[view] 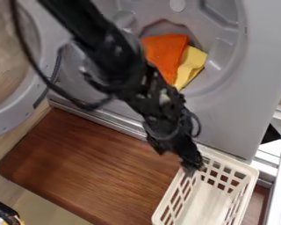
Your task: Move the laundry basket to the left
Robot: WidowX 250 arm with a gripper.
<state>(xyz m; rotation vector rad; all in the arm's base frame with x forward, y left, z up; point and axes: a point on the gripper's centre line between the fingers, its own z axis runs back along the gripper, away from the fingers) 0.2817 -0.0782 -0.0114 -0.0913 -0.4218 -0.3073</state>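
The black gripper (192,168) hangs at the upper left corner of the white laundry basket (208,203), right by its rim. How its fingers stand cannot be made out. The basket has slotted walls, looks empty inside and stands on the right part of the brown wooden board, its lower end cut off by the view's bottom edge. Part of the basket's left upper corner is hidden behind the gripper.
Behind the board (90,162) stands a grey dryer (228,121) with an orange cloth (164,50) and a yellow cloth (191,63) in its drum. Its round door (43,83) hangs open at the left. A white metal frame (279,184) borders the right side.
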